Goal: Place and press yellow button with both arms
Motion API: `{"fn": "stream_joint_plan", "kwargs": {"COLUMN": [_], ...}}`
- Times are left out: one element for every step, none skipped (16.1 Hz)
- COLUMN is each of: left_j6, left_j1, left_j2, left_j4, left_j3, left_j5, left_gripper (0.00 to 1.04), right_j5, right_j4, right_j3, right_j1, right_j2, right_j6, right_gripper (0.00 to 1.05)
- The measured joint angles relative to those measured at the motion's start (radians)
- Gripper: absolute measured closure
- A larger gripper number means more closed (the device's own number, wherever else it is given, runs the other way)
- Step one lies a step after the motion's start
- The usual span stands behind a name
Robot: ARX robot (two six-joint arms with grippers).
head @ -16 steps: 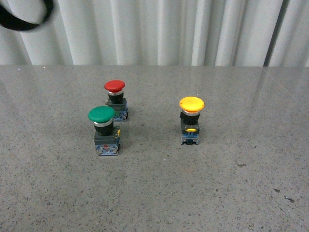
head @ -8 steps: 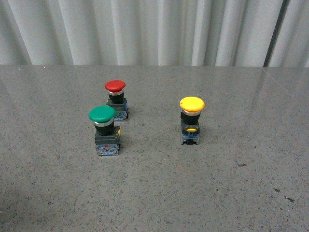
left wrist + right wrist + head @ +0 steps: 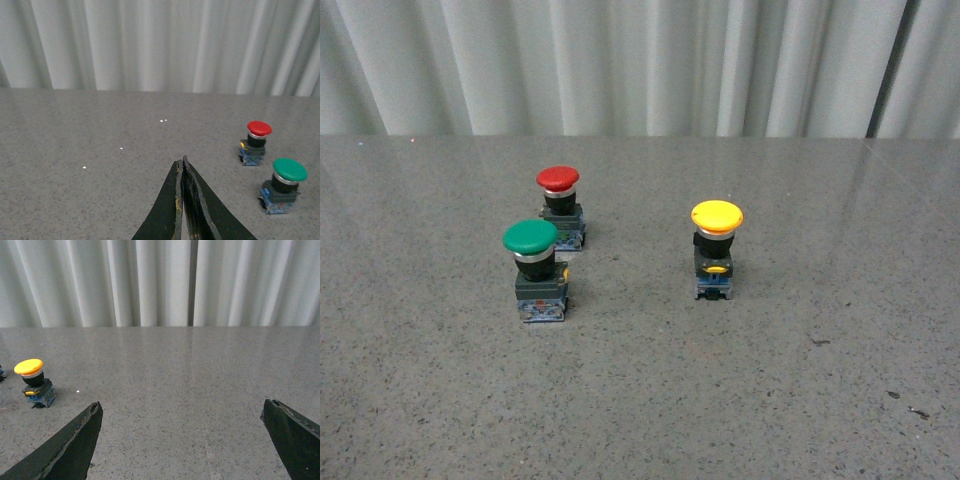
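Front view: yellow button upright on worktop, well apart from green button & red button, open room all round. Left gripper fingers together; right gripper fingers wide apart.

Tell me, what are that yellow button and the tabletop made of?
Yellow button: cap looks like smooth, slightly shiny plastic; the silvery ring under it may be metal; dark base looks plastic. Table: speckled grey with a faint sheen, so polished stone or laminate; cannot tell which.
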Motion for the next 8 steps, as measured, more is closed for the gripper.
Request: {"fn": "stream_joint_plan", "kwargs": {"left_j6": [0.000,0.000,0.000,0.000,0.000,0.000,0.000,0.000], "left_j1": [-0.003,-0.008,-0.008,-0.006,-0.006,-0.006,-0.006,-0.006], "left_j2": [-0.023,-0.041,-0.064,-0.086,-0.107,-0.130,-0.151,-0.173], "left_j4": [-0.010,-0.016,-0.026,-0.037,-0.047,-0.061,-0.076,-0.089], "left_j3": [-0.016,-0.028,-0.040,-0.050,-0.060,-0.071,-0.079,-0.085], "left_j5": [0.012,0.012,0.013,0.012,0.013,0.012,0.012,0.013], "left_gripper": [1.03,1.03,1.03,1.03,1.03,1.03,1.03,1.03], "right_j5": [0.000,0.000,0.000,0.000,0.000,0.000,0.000,0.000], "right_j4": [0.001,0.000,0.001,0.000,0.000,0.001,0.001,0.000], "right_j3": [0.000,0.000,0.000,0.000,0.000,0.000,0.000,0.000], "right_j1": [0.000,0.000,0.000,0.000,0.000,0.000,0.000,0.000], "right_j2": [0.000,0.000,0.000,0.000,0.000,0.000,0.000,0.000], "right_j6": [0.000,0.000,0.000,0.000,0.000,0.000,0.000,0.000], "right_gripper": [0.07,0.07,0.07,0.07,0.07,0.07,0.07,0.07]}}
